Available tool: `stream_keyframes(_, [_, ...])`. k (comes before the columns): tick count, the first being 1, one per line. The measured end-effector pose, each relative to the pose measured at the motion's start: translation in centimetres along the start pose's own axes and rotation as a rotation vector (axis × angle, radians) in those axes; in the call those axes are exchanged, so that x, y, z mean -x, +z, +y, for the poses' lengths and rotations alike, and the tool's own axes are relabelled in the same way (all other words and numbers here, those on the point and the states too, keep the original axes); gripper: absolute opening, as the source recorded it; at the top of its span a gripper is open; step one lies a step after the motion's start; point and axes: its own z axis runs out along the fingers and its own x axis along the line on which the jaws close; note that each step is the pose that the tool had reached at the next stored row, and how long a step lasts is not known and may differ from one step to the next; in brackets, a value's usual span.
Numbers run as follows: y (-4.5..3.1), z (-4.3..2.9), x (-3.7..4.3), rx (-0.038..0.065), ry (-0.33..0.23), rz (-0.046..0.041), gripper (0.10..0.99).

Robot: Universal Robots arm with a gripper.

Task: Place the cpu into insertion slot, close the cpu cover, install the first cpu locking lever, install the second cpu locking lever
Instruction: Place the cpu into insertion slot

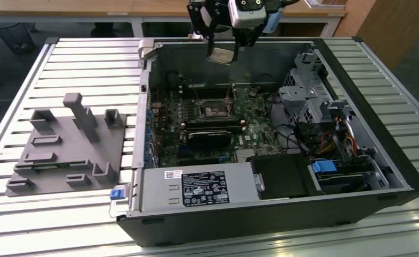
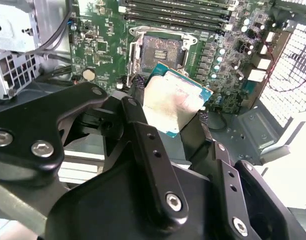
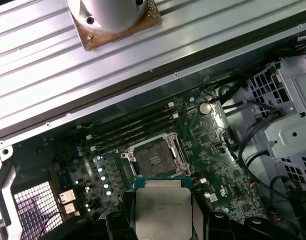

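Note:
My gripper hangs over the far wall of the open computer case, shut on the cpu, a small flat square chip with a dull silver top and green edge. In both wrist views the cpu sits clamped between the black fingers, held well above the board. The insertion slot is a dark square socket with a metal rim on the green motherboard, open and bare. It lies below and nearer the exterior camera than the gripper.
A black heatsink block sits just in front of the socket. Long memory slots run beside it. A metal drive cage with cables fills the exterior view's right of the case. A grey fixture stands on the slatted table.

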Motion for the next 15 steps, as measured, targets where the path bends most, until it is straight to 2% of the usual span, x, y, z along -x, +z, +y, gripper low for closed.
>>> stream_keyframes(15, [0.20,-0.03,-0.01,0.000,0.067,-0.0048,0.541])
